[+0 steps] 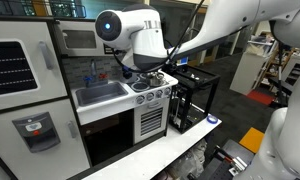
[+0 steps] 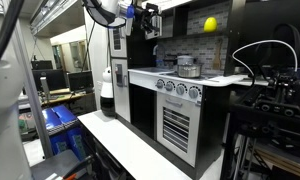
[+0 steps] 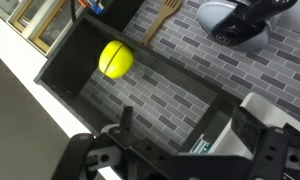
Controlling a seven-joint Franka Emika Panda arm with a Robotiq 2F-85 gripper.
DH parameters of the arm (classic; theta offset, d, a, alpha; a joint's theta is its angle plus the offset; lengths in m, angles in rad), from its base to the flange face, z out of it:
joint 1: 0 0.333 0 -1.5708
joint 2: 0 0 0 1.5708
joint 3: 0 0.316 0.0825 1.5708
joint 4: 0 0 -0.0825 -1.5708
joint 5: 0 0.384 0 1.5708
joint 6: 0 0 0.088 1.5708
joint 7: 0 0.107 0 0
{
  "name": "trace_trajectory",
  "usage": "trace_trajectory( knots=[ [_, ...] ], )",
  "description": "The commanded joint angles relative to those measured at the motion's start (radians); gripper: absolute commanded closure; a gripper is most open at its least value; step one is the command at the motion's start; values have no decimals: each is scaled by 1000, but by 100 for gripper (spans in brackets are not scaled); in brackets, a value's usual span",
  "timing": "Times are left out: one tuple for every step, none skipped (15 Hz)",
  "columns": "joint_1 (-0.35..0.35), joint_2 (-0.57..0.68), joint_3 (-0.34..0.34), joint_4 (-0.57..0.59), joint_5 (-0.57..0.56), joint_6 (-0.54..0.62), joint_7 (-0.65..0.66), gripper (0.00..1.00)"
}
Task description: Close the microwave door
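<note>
Toy kitchen, wrist view: the Panda arm's gripper (image 3: 180,140) fills the bottom edge, its two dark fingers (image 3: 123,125) spread apart with nothing held between them. Beyond the fingers runs a grey brick back wall (image 3: 180,85) framed by a dark shelf edge. A yellow ball (image 3: 114,59) sits against the bricks. Farther back a wooden utensil (image 3: 167,18) hangs on the wall, and a grey pot (image 3: 235,25) shows at the top edge.

In an exterior view, the white arm (image 1: 132,35) bends down over the stove top. Its dark gripper end is well above the row of knobs (image 1: 150,97) and the sink (image 1: 100,95). The microwave door (image 1: 78,41), a light-grey frame round a dark window, sits high on the play kitchen, above the sink. It lies between the white fridge door (image 1: 18,62) and the arm's large round joint, apart from the gripper. Whether it is fully shut cannot be told from this angle. The larger dark cabinet opening (image 1: 110,138) stands below the sink.

In an exterior view from the side, the ball (image 2: 210,24) rests on the upper shelf above a pot (image 2: 187,68).
</note>
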Motion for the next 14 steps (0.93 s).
trace_trajectory(
  knots=[
    [18, 91, 24, 129, 103, -5, -103, 0],
    [18, 94, 26, 148, 149, -5, -134, 0],
    [18, 98, 29, 172, 213, -12, -175, 0],
    [21, 97, 31, 190, 263, -26, -205, 0],
    [27, 96, 34, 207, 317, -48, -239, 0],
    [32, 95, 38, 223, 368, -72, -270, 0],
    [38, 96, 42, 242, 418, -100, -300, 0],
    [45, 97, 46, 261, 466, -135, -330, 0],
    [52, 100, 50, 283, 513, -169, -358, 0],
    [58, 100, 53, 300, 559, -194, -383, 0],
    [66, 102, 56, 318, 592, -219, -396, 0],
    [74, 103, 58, 332, 626, -234, -411, 0],
    [85, 108, 58, 346, 643, -252, -411, 0],
    [92, 109, 57, 354, 663, -261, -417, 0]
  ],
)
